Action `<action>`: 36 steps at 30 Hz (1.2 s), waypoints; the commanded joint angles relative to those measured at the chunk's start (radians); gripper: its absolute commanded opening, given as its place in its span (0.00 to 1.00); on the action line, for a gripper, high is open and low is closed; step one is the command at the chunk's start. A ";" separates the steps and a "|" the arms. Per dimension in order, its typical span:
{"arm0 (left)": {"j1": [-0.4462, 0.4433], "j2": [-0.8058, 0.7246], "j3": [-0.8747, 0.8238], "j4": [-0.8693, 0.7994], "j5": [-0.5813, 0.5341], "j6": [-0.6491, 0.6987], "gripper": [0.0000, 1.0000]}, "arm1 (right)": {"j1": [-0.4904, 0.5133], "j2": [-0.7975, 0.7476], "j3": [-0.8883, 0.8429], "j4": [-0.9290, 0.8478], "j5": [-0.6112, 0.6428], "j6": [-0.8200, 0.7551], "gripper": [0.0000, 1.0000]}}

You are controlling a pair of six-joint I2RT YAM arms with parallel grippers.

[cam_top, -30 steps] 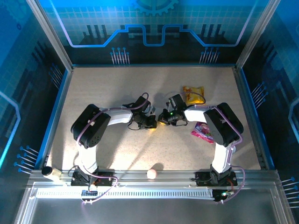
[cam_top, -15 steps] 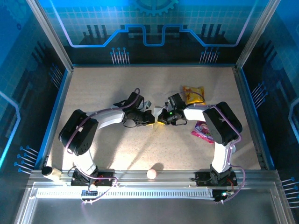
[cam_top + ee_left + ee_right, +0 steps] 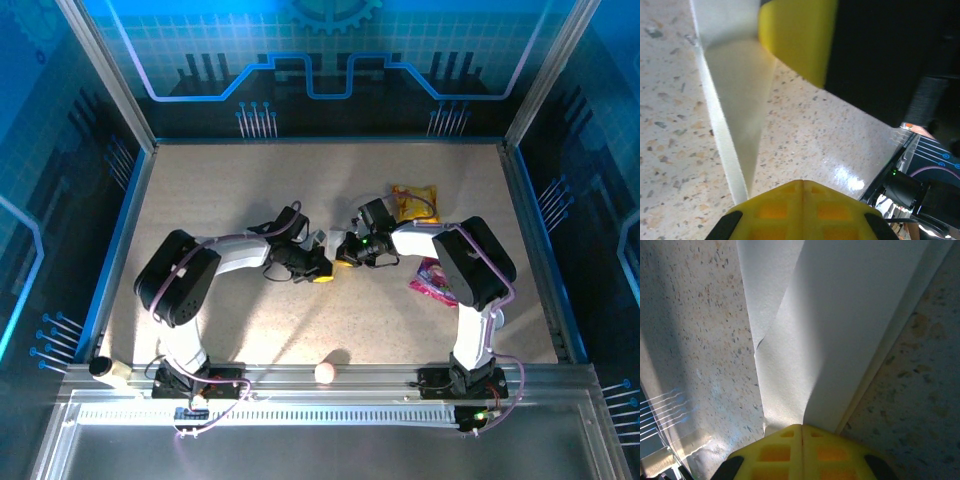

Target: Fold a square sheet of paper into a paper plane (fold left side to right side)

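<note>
Though creased, paper plane (image 3: 840,315) slim, white.

Sheet of paper (image 3: 840,315): white, matt, fine fibrous grain, crisp creases. Table (image 3: 840,150): beige speckled stone-look top, smooth, faint sheen under the light. Left gripper (image 3: 802,187) and right gripper (image 3: 802,430): yellow moulded plastic, satin. Left arm (image 3: 240,252): white glossy plastic shell. Yellow snack packet (image 3: 413,203) and pink wrapper (image 3: 435,282): shiny crinkled film. Frame rail (image 3: 380,376): bare brushed-looking metal.

Black-jointed white arms (image 3: 240,252) trail purple cables (image 3: 518,380), with yellow pincer pads (image 3: 800,207).
</note>
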State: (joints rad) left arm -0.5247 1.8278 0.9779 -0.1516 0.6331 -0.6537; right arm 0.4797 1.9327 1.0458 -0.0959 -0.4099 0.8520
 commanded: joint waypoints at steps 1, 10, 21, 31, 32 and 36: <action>-0.001 0.030 0.013 -0.031 0.037 0.009 0.00 | 0.018 0.063 -0.012 -0.106 0.059 -0.017 0.00; -0.001 0.058 0.008 -0.049 0.033 0.033 0.00 | 0.017 0.069 0.000 -0.130 0.070 -0.026 0.00; -0.001 0.074 -0.017 -0.029 0.035 0.030 0.00 | 0.018 0.076 0.011 -0.152 0.079 -0.036 0.00; -0.001 0.081 -0.029 -0.019 0.031 0.026 0.00 | 0.019 0.076 0.015 -0.160 0.084 -0.041 0.00; -0.002 0.082 -0.031 -0.017 0.030 0.025 0.00 | 0.019 0.075 0.015 -0.162 0.085 -0.041 0.00; -0.001 0.089 -0.036 -0.014 0.028 0.026 0.00 | 0.019 0.077 0.017 -0.168 0.086 -0.044 0.00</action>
State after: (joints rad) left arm -0.5243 1.8950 0.9638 -0.1436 0.6449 -0.6456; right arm 0.4835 1.9469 1.0821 -0.1493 -0.4046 0.8276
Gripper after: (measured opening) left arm 0.065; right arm 0.061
